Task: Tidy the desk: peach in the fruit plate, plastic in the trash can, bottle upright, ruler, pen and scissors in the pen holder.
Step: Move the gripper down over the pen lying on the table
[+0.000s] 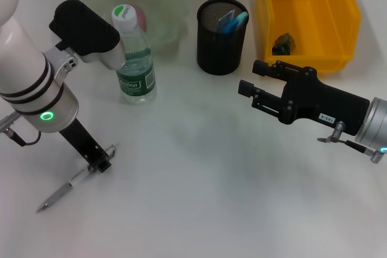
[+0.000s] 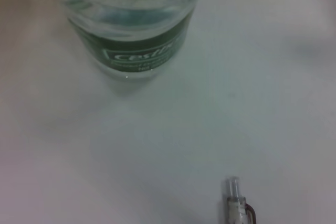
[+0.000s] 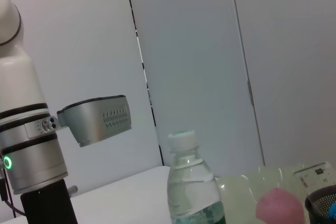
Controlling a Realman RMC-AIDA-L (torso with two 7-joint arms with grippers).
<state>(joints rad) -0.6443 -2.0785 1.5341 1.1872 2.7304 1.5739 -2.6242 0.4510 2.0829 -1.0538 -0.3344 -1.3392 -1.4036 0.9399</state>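
Head view: one bottle (image 1: 135,52), one pen (image 1: 66,188), one left gripper (image 1: 101,162) closing at the pen, one wide right gripper (image 1: 253,86). One peach (image 3: 280,207) is seen clearly only by the right wrist.

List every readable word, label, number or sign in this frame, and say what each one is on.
Bottle label: white brand lettering, too blurred to read for certain in the head or left wrist view.
Bottle cap: green print, illegible.
Right gripper: small white sticker with dark characters, too small to read.
Card in the pen holder: small dark print, too small to read.
Nothing else carries text.
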